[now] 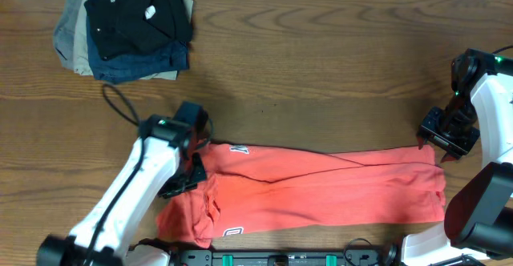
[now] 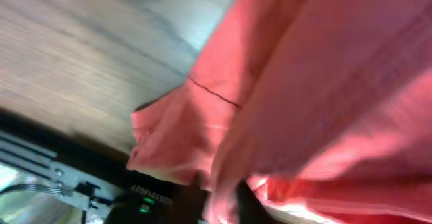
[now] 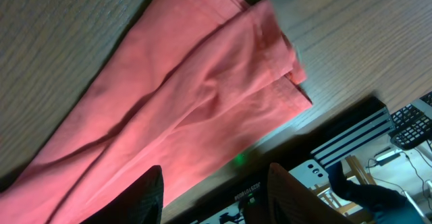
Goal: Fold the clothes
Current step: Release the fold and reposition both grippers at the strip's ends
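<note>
T-shirt [image 1: 321, 190] is lying as one long coral strip on the table [image 1: 321, 66], well apart from the pile of dark folded garments [image 1: 128, 26] and nearer the front edge than that pile is. So the lengthwise fold is looking done, and I'm judging the step in hand to be bringing one end of the strip over the other.

Left gripper [image 1: 195, 150] is sitting at the end of the strip closest to the pile. Its wrist camera is filling up with blurred red cloth, draping right past a dark finger [image 2: 244, 204], but whether those jaws are pinching the fabric I cannot tell.

Right gripper [image 1: 441, 138] is hovering at the end farthest from the pile, just beside the corner there. Its two fingers [image 3: 145, 197] are standing wide apart with nothing between them, and the hem is lying below them in its wrist view.

To do this well, I'm thinking that both layers need catching at each hold, not just the top one. The end near the pile is looking bunched, with a flap turning under, so smoothing it first would be paying off. The lift wants to be low and the travel straight along the strip. The risk is that the layers slide apart, or that one corner is dragging and the edges are landing askew.
</note>
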Robot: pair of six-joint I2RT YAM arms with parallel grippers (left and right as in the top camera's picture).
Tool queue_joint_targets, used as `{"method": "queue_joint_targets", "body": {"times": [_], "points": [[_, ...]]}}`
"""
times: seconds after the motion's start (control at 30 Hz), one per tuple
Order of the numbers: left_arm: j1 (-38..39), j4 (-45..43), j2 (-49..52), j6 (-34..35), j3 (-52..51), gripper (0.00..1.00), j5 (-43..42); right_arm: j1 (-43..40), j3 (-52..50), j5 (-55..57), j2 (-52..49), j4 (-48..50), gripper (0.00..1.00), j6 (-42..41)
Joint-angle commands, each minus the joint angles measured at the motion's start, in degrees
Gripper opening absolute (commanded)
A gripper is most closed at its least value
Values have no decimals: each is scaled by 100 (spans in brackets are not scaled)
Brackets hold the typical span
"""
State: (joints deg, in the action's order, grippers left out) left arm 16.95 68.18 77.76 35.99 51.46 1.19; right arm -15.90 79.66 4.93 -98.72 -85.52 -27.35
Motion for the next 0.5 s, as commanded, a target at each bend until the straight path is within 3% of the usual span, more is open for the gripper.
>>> {"method": "queue_joint_targets", "body": {"times": [0.0,0.1,0.4,0.47], "points": [[-188,92,-105,140,144,51,398,68,-26,37,133,0,48,85],[-275,149,-81,33,144,83,398,72,-26,35,133,0,48,87],[-284,177,-107,-39,236,84,142,271,-26,-15,133,42,48,87],[-249,46,-116,-315,240,84,-192,350,-28,-52,133,83,48,85]]}}
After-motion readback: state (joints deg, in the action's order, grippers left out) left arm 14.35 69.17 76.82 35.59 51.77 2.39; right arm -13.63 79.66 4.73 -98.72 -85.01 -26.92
